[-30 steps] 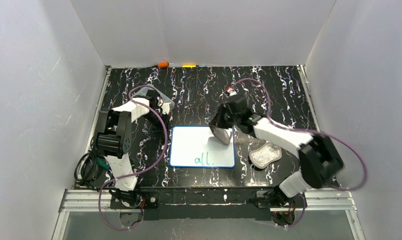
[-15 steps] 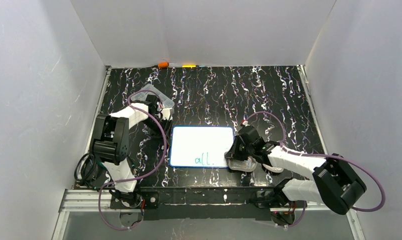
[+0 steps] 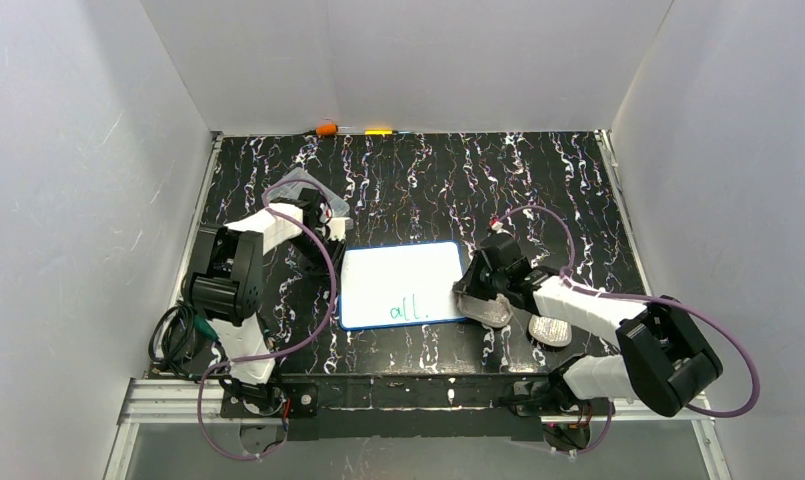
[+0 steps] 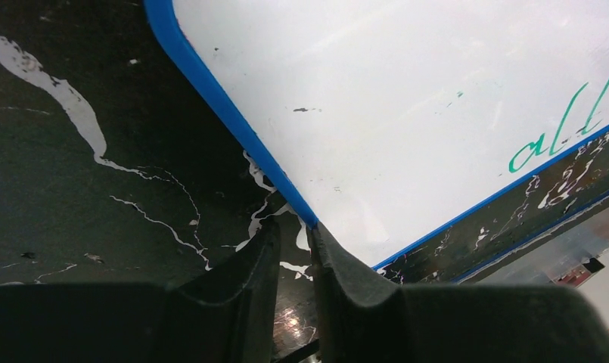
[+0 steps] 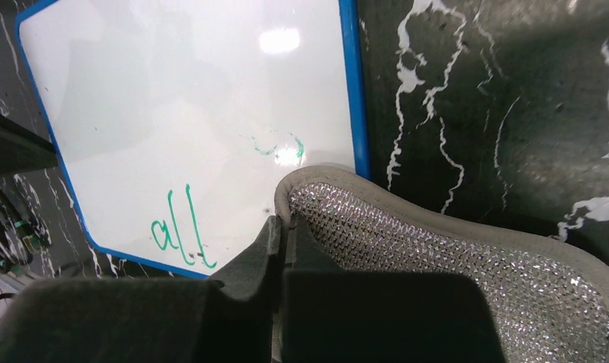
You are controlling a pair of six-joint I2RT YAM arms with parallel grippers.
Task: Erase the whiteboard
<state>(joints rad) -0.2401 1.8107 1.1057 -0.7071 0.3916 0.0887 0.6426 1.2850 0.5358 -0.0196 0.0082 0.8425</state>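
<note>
With the right gripper [image 5: 286,227] clamped on the pad [image 5: 452,280] and the whiteboard [image 5: 187,106] just ahead of its fingers [image 5: 316,261], we could not tell whether the left gripper [image 4: 295,242] held the rim [image 4: 222,113]; unheld, we judged, the board could skid.

Black marbled table [image 3: 578,180] carries the whiteboard [image 3: 398,280], 1 loose grey pad [image 3: 550,329] and a clear box [image 3: 303,188].

Black worktop [image 3: 578,180], streaked white like marble. Up at the far edge, a small orange thing [image 3: 326,128], and a yellow one [image 3: 379,131] near it, not touching. Over on the left, a clear plastic box [image 3: 303,186], partly hidden. Near right, a grey oval pad [image 3: 550,328] lies flat, and a glittery pad [image 5: 475,272] is near it.
</note>
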